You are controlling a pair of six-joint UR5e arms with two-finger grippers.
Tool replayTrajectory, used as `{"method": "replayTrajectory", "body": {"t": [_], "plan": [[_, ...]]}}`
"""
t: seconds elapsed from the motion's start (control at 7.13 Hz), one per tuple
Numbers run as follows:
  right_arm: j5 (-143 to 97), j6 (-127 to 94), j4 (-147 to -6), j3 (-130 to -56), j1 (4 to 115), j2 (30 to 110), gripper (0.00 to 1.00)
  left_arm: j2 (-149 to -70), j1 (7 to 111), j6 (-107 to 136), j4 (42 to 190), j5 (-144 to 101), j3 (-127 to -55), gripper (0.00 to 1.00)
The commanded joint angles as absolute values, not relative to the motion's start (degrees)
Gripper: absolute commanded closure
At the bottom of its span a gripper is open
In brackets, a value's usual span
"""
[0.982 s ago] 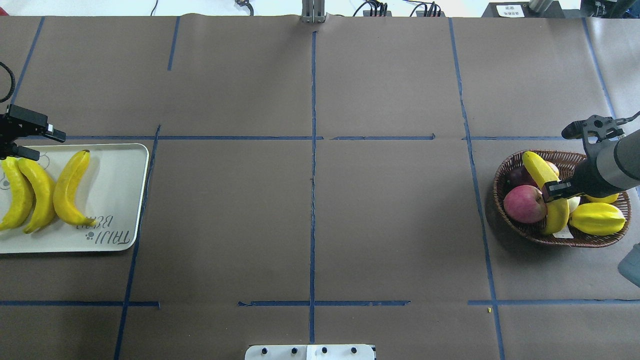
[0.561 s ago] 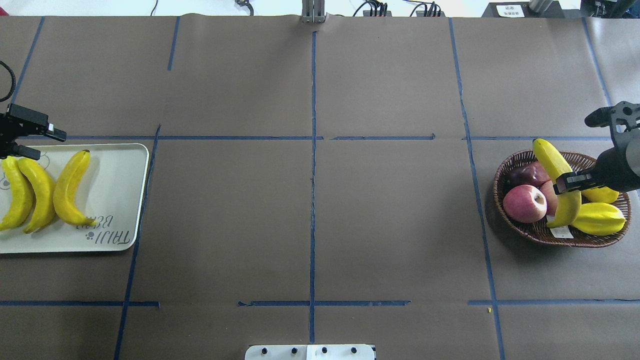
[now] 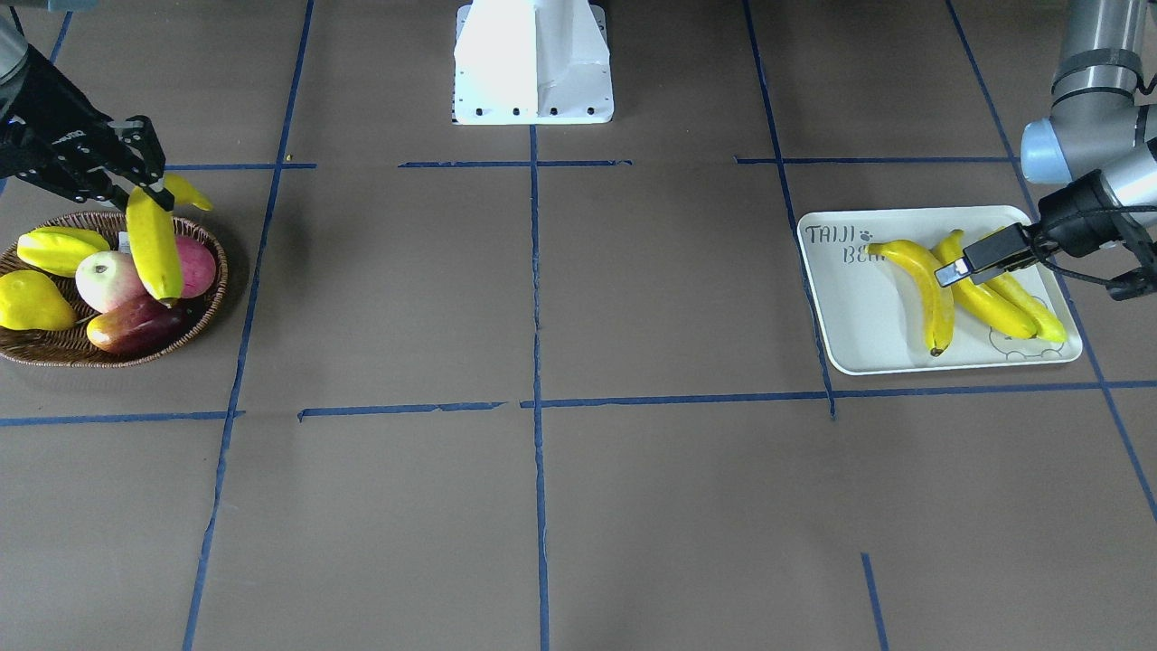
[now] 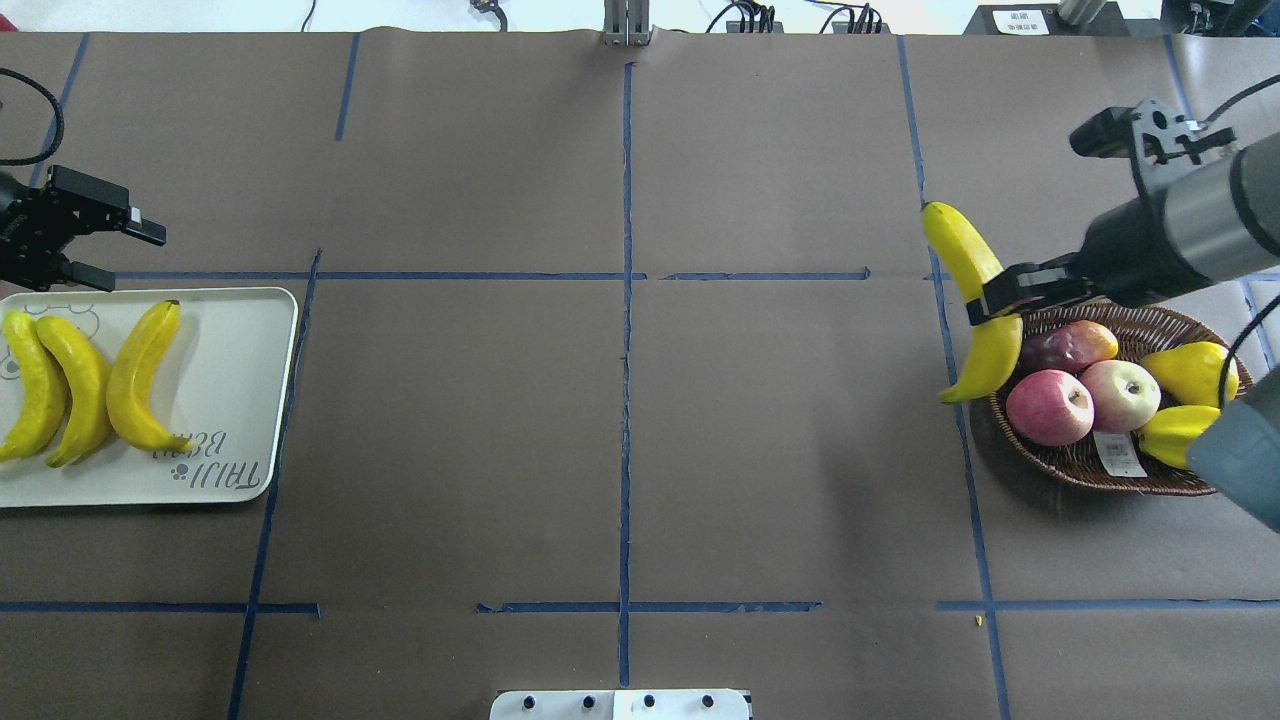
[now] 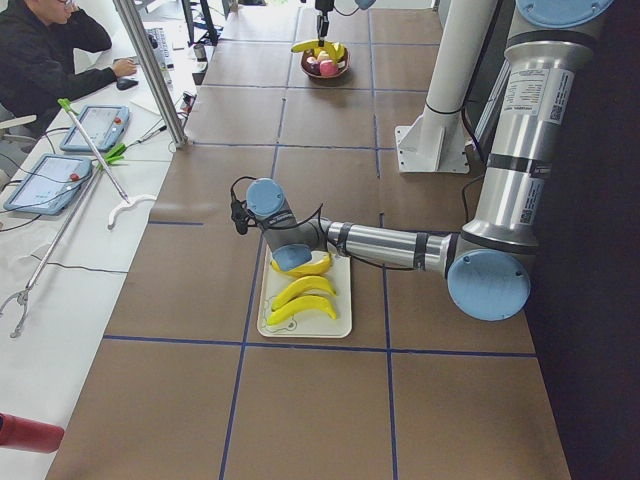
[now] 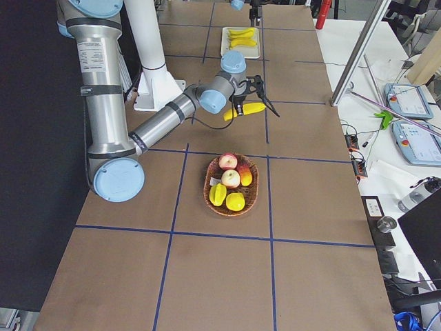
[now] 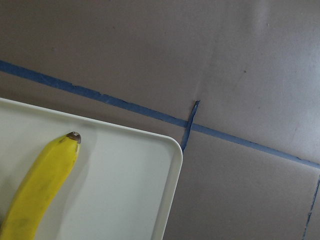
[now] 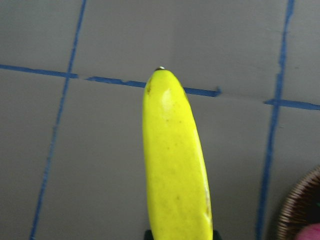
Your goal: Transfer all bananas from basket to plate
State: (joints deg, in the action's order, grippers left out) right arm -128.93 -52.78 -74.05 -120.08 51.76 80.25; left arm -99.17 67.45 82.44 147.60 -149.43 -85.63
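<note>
My right gripper (image 4: 1000,297) is shut on a yellow banana (image 4: 958,250), gripped near its middle. It hangs in the air over the left rim of the brown wicker basket (image 4: 1080,470), which the front-facing view also shows (image 3: 54,353). The right wrist view shows that banana (image 8: 175,165) pointing away over the table. Three bananas (image 4: 140,375) lie side by side on the white plate (image 4: 230,400), and the front-facing view shows the same plate (image 3: 859,307). My left gripper (image 4: 135,262) hovers open with nothing in it over the plate's far edge.
The basket still holds two apples (image 4: 1050,408), a dark red fruit (image 4: 1065,348), a yellow pear-shaped fruit (image 4: 1190,370) and a ridged yellow fruit (image 4: 1170,435). Blue tape lines cross the brown table. The white robot base (image 3: 533,63) stands mid-table. A person (image 5: 40,60) sits at a side desk.
My right gripper has lifted the banana out of the basket and carried it left and farther out, past the rim. The left gripper has shifted slightly away from the plate.
</note>
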Motion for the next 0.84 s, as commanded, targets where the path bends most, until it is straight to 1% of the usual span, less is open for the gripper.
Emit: {"method": "replayTrajectory", "body": {"t": [0.0,0.28,0.42,0.56,0.7], "plan": [[-118.6,-69.2,-73.2,-118.9,41.1,68.0,0.99,-102.2,67.2,89.9,147.8,-148.5,-88.1,0.0],[-101.9,-80.6,-62.5,-118.4,28.3,66.3,0.99,-107.2,65.8,100.0,147.9,-144.5,-91.7,0.0],[-97.7,-81.9,-60.0,-118.2,24.7,66.0,0.99,-109.1,60.3,106.8,147.8,-139.3,-94.7,0.0],[-97.4,-82.0,-58.6,-117.5,23.2,65.5,0.99,-112.5,55.1,112.7,147.8,-133.2,-96.2,0.0],[-97.4,-81.9,-58.6,-117.5,22.7,65.0,0.99,-115.4,52.1,116.2,147.7,-131.8,-96.3,0.0]]}}
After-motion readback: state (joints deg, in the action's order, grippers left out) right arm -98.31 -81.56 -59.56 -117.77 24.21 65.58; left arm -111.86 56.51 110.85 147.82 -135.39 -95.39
